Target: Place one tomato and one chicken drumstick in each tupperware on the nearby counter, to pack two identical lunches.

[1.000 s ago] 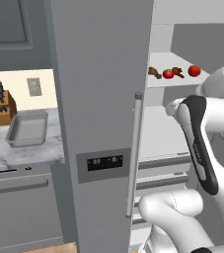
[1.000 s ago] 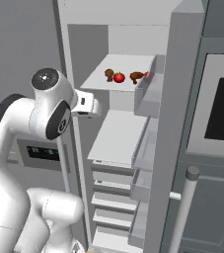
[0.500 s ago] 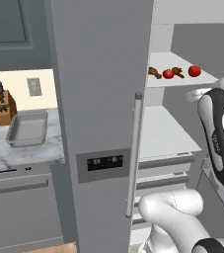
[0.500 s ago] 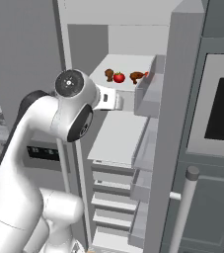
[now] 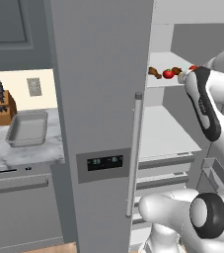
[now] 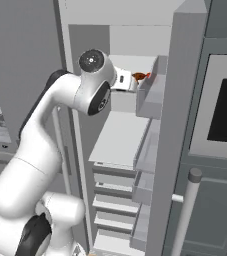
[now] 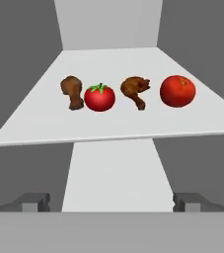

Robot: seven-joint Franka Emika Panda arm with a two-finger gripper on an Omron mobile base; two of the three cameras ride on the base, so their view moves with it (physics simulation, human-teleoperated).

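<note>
Fingers (image 7: pixel 34 201) of my gripper (image 7: pixel 111 202) spread wide, nothing held, facing white fridge shelf (image 7: pixel 44 123), two drumsticks (image 7: pixel 72 91) alternating with two tomatoes (image 7: pixel 99 97) in a row

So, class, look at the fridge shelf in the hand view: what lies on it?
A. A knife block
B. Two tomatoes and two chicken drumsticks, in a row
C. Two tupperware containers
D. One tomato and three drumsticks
B: the shelf carries a drumstick, a tomato, a second drumstick and a second tomato, alternating in a row.
</note>
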